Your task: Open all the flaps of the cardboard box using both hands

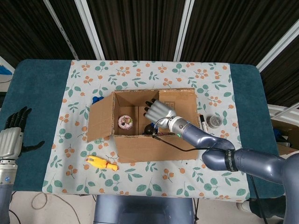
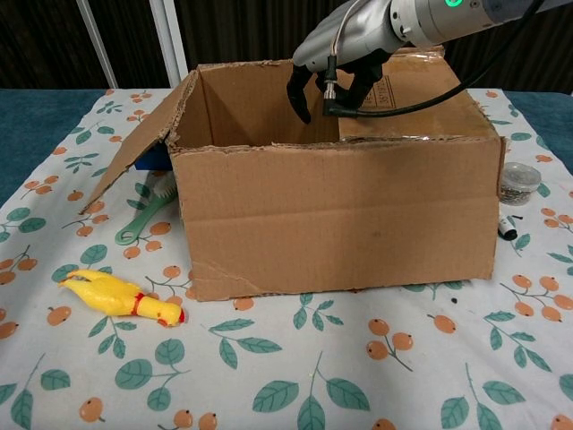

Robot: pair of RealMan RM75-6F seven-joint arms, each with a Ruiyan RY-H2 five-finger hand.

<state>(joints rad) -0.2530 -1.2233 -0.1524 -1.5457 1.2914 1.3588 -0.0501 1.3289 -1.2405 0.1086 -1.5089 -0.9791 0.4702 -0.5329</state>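
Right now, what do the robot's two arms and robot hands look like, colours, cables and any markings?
The right arm is glossy blue-grey with a black band bearing white lettering, too small to read. Its right robot hand has a silver metallic back and black fingers, a green light glowing at the wrist, and a black cable looping from it. The left robot hand matches: silver-grey shell, black fingers, on a grey wrist.

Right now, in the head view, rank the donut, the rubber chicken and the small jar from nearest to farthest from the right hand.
From the right hand:
1. Donut, inside the box, just to its left.
2. Small jar, on the cloth right of the box.
3. Rubber chicken, on the cloth off the box's front-left corner.
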